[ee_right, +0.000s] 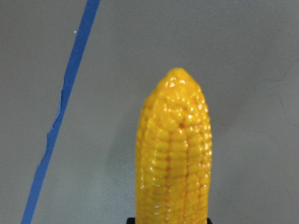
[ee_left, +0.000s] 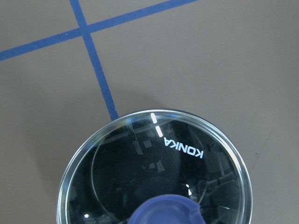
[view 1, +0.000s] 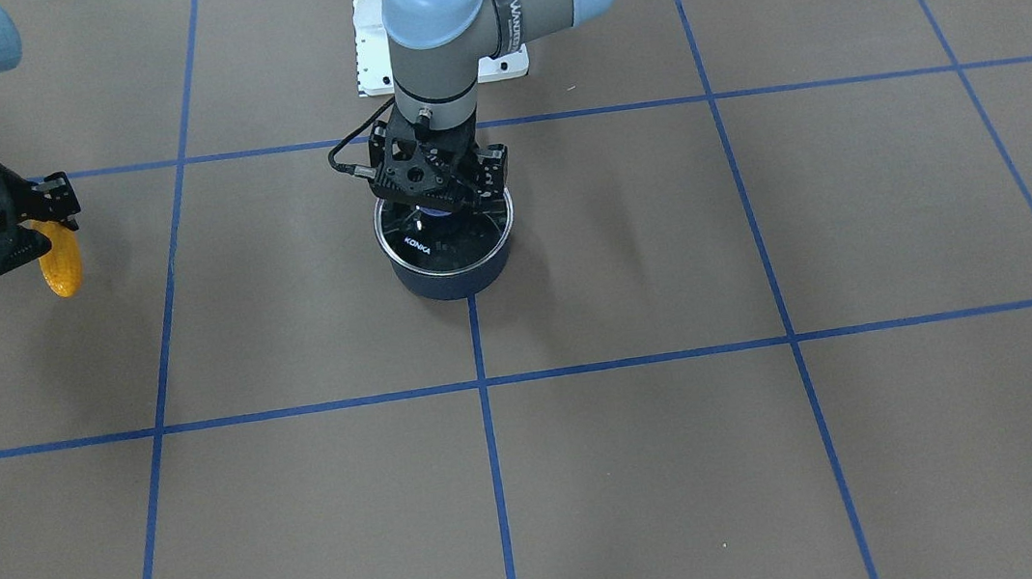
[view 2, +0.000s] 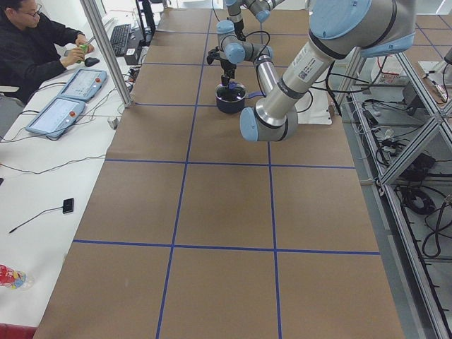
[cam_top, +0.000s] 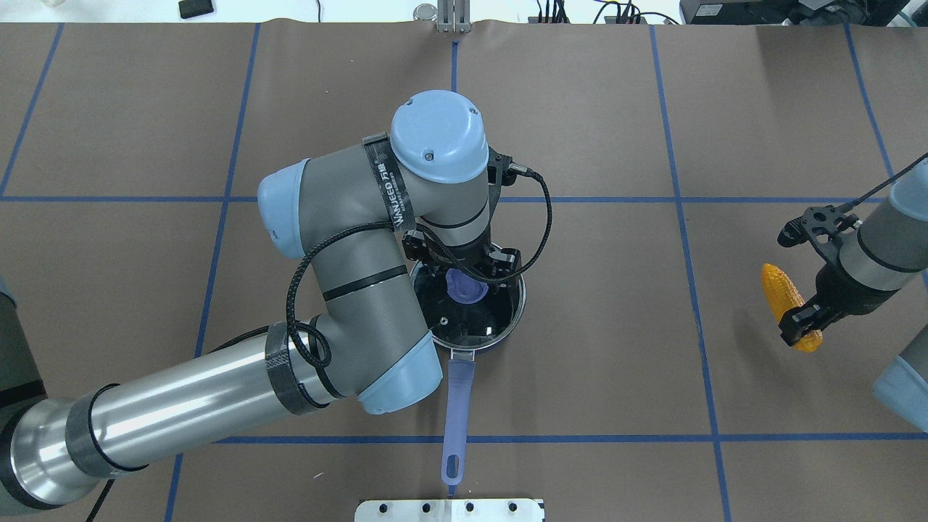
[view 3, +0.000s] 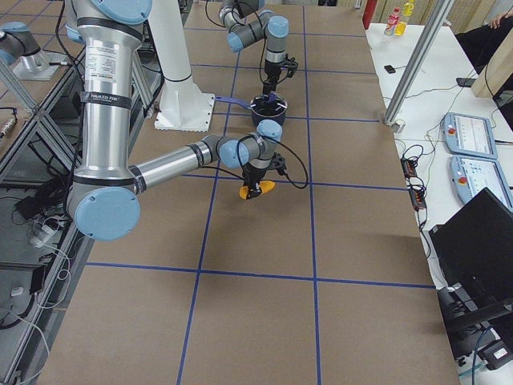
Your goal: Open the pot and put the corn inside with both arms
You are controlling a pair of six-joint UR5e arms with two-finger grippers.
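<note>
The pot is a dark navy saucepan at the table's middle, with its lavender handle pointing toward the robot base. A round glass lid marked KONKA sits on it, and its lavender knob also shows at the bottom of the left wrist view. My left gripper stands straight down over the lid with its fingers open around the knob. My right gripper is shut on one end of the orange-yellow corn and holds it above the table far to the pot's right. The corn's tapered tip shows in the right wrist view.
Blue tape lines divide the brown table cover into squares. The white base plate lies just beyond the pot handle's end. A side table with teach pendants and a seated operator runs along the far side.
</note>
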